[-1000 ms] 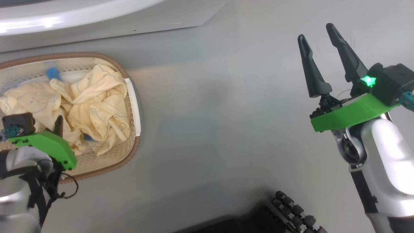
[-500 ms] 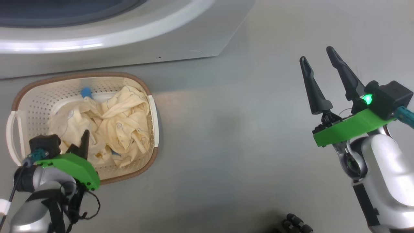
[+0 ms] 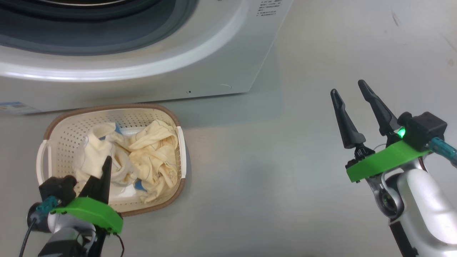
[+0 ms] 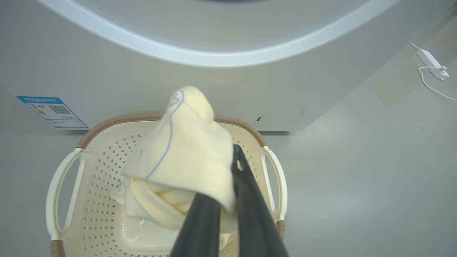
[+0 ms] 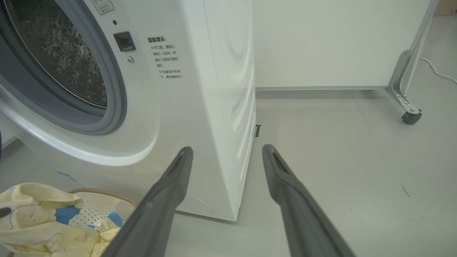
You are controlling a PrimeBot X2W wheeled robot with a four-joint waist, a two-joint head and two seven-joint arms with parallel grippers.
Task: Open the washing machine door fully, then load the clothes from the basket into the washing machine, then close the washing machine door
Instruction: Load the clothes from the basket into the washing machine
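Left gripper [image 3: 106, 165], clamped on the clothes [image 4: 185, 150], faces the washing machine [image 3: 200, 53], its mouth ahead and above (right gripper [image 3: 348, 87] gapes, off to the side).

A soft pale yellow garment with a thin blue line print [image 4: 185, 157] drapes over my left fingers [image 4: 250, 200]. It hides one tip and, at 12 o'clock, part of the far rim of the cream-white perforated plastic basket [image 4: 100, 178].

In the head view the top edge cuts off the big white front-loading washing machine [image 3: 150, 78]. Its blue label sticker [image 3: 12, 106] runs off at 9 o'clock, the print too small to read.

In my right wrist view the steel perforated drum [image 5: 60, 53] runs off at 10 o'clock.
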